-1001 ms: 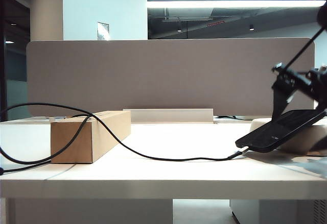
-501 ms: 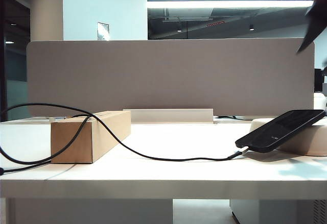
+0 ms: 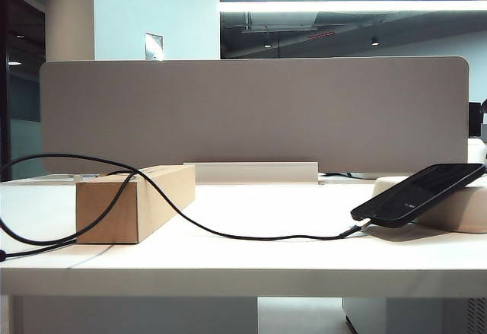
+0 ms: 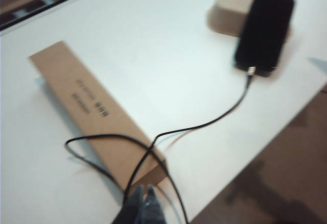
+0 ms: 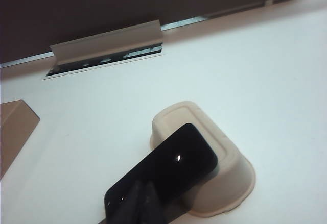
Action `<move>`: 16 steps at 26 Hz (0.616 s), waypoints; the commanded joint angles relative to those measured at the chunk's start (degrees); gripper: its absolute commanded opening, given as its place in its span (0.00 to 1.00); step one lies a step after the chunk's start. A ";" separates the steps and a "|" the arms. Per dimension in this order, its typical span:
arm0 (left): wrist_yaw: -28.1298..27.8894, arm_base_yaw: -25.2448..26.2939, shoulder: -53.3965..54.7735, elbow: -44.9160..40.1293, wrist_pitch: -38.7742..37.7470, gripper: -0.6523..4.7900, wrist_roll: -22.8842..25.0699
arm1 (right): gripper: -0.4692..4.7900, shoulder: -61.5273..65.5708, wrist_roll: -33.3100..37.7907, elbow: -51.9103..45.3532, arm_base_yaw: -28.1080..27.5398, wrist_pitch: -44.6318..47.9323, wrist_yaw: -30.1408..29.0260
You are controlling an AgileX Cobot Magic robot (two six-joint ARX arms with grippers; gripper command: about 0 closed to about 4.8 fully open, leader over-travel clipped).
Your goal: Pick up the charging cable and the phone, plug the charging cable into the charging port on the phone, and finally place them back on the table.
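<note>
Right fingers (image 5: 139,203) gone; one phone (image 3: 417,194).

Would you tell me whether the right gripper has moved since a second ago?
Yes. It left the phone, rose, and now hangs shut above it.

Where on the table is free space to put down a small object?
Table is bare between cardboard box and pulp tray, behind the charging cable. Crowded: phone leans on the tray; cable drapes over the box. Left gripper and right gripper are shut, above.
</note>
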 commanded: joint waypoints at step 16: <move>-8.22 0.02 -25.79 -36.37 31.04 0.11 -21.22 | 0.09 -17.49 -3.43 -15.67 0.04 5.95 0.50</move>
